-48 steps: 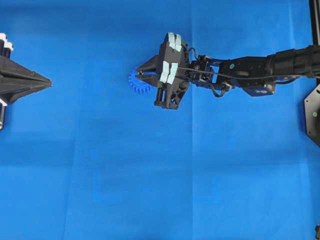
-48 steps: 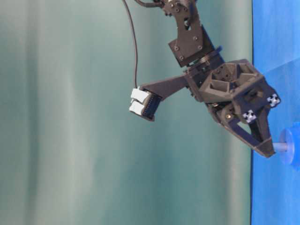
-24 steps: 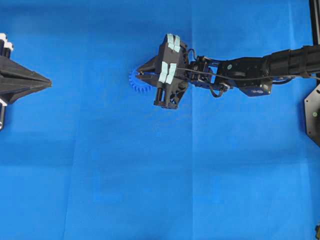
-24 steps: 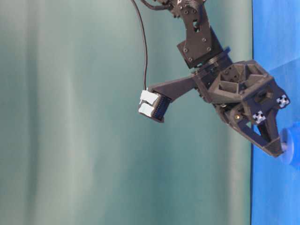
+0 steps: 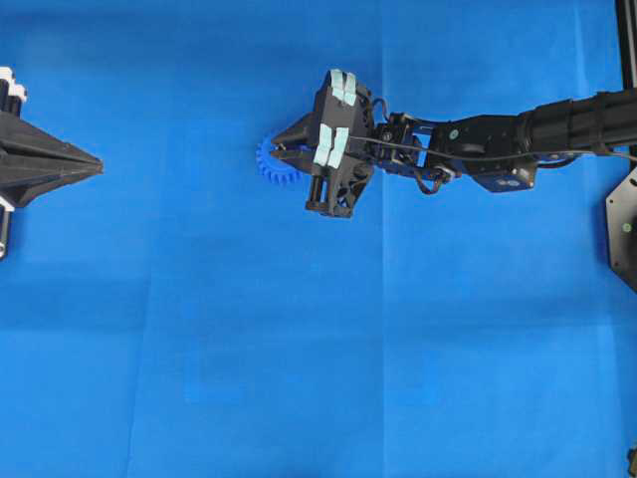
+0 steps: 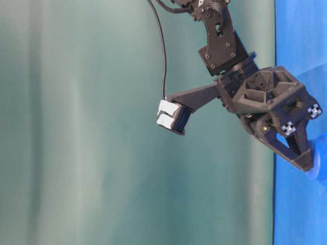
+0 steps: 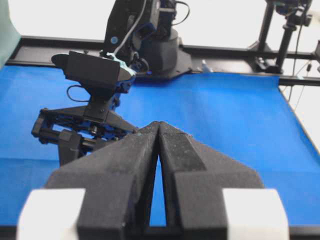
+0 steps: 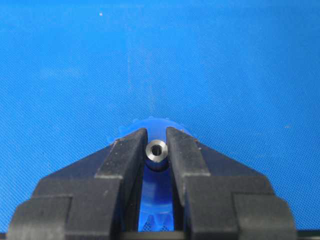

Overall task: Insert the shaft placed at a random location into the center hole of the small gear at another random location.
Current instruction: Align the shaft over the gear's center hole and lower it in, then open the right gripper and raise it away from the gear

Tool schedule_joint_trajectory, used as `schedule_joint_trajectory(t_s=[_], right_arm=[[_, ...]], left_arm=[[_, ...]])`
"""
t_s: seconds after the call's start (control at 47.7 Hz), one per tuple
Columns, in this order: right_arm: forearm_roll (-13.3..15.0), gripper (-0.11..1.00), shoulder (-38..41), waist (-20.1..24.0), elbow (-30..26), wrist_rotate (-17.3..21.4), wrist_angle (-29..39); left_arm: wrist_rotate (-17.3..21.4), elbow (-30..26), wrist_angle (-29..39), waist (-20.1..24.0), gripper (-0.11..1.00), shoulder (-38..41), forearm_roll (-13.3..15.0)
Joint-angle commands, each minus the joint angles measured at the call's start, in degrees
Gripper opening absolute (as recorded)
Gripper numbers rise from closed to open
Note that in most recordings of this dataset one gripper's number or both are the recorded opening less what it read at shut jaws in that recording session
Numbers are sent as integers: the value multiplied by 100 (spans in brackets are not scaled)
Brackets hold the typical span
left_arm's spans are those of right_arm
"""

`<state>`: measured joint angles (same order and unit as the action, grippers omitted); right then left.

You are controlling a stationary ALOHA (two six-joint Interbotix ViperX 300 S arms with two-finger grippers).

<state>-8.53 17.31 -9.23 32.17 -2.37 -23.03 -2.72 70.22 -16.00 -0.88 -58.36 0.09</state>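
A blue sheet covers the bench. At nine o'clock in the overhead view the left pincer rests, fingers pressed together. Just above centre, toward eleven o'clock, the right pincer pinches the shaft upright over the small gear, whose teeth show at the fingertips' nine o'clock side.

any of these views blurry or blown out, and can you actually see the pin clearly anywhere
Right wrist view: sharp, the shaft shows as a shiny ring between the right gripper fingertips, over the small gear. Left wrist view: background above the table blown out white, the shut left gripper close up and soft. Overhead view: even light, shaft hidden. Table-level view: clear, no glare.
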Motion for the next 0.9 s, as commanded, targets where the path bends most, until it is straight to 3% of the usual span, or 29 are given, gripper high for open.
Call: schedule_joint_trajectory(t_s=[0.0,0.378,0.483,0.713,0.881], right_arm=[[-18,4,-79,-18,-105,0,-35],[-18,6,-79,-18,-105,0,26],[-18,21,-88,-18,-105,0,44],[-18,75,-202,-18,-97,0,44],[-18,75,-527,-18,-18,0,70]], left_arm=[[-9,-70,-26,-18,0,35,9],[-9,-62,-26,-9,0,26,9],[-9,-62,-26,-9,0,35,0],[-9,-62,-26,-9,0,35,9],[-9,-70,-35,-18,0,35,9]])
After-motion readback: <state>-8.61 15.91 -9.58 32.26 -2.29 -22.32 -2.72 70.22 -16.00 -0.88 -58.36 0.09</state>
